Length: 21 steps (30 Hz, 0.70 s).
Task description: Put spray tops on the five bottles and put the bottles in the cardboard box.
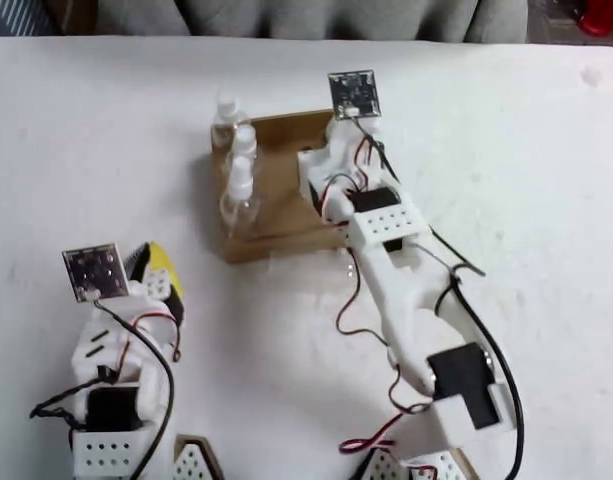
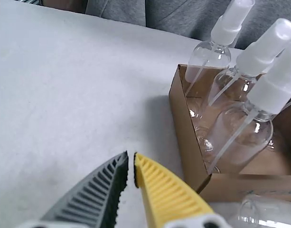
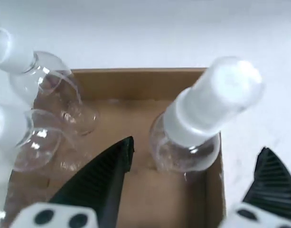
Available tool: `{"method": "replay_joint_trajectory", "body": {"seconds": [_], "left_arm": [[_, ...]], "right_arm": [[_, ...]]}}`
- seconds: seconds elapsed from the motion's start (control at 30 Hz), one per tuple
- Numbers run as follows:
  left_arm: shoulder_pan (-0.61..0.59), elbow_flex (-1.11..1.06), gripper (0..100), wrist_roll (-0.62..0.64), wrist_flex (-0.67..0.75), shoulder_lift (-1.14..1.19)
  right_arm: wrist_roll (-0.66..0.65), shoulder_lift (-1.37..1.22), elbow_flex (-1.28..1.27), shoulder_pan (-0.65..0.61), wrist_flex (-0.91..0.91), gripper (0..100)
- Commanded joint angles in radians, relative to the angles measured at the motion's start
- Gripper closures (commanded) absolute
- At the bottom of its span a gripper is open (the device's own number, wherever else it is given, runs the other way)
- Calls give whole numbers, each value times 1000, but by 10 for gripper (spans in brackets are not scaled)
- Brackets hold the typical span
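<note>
Hanging over the cardboard box (image 3: 136, 78), right gripper (image 3: 196, 145) straddles a bottle (image 3: 202, 118), jaws apart; left gripper (image 2: 131, 159), arm folded, jaws together.

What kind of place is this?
Probably a robot practice table, maybe in a living room: the left arm and right arm stand on a table, with spray bottles in a cardboard box and what look like grey cushions behind.

— Where is the brown cardboard box (image 1: 276, 245)?
— On the white table (image 1: 506, 150), centre, toward the far side.
— And inside?
— Three clear plastic spray-topped bottles (image 1: 238, 175) stand in a row along its left wall. A fourth bottle (image 3: 202, 114) stands at the right, between the spread fingers of the right gripper (image 3: 197, 147).
</note>
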State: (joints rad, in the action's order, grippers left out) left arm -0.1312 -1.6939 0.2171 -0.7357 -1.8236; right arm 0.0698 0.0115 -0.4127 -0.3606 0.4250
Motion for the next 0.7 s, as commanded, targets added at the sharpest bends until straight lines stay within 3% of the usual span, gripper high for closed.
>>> {"method": "replay_joint_trajectory", "body": {"seconds": [0.0, 0.37, 0.53, 0.67], "left_arm": [[-10, 2, 980, -8, -8, -4], [-10, 2, 980, -9, -8, -4], [-10, 2, 980, -104, -8, -4], [-10, 2, 980, -110, -9, -4]], "right_arm": [[8, 107, 3, -1, 108, 661], [11, 351, 3, -7, 447, 662], [9, 478, 3, -7, 684, 665], [8, 559, 3, -8, 857, 762]]}}
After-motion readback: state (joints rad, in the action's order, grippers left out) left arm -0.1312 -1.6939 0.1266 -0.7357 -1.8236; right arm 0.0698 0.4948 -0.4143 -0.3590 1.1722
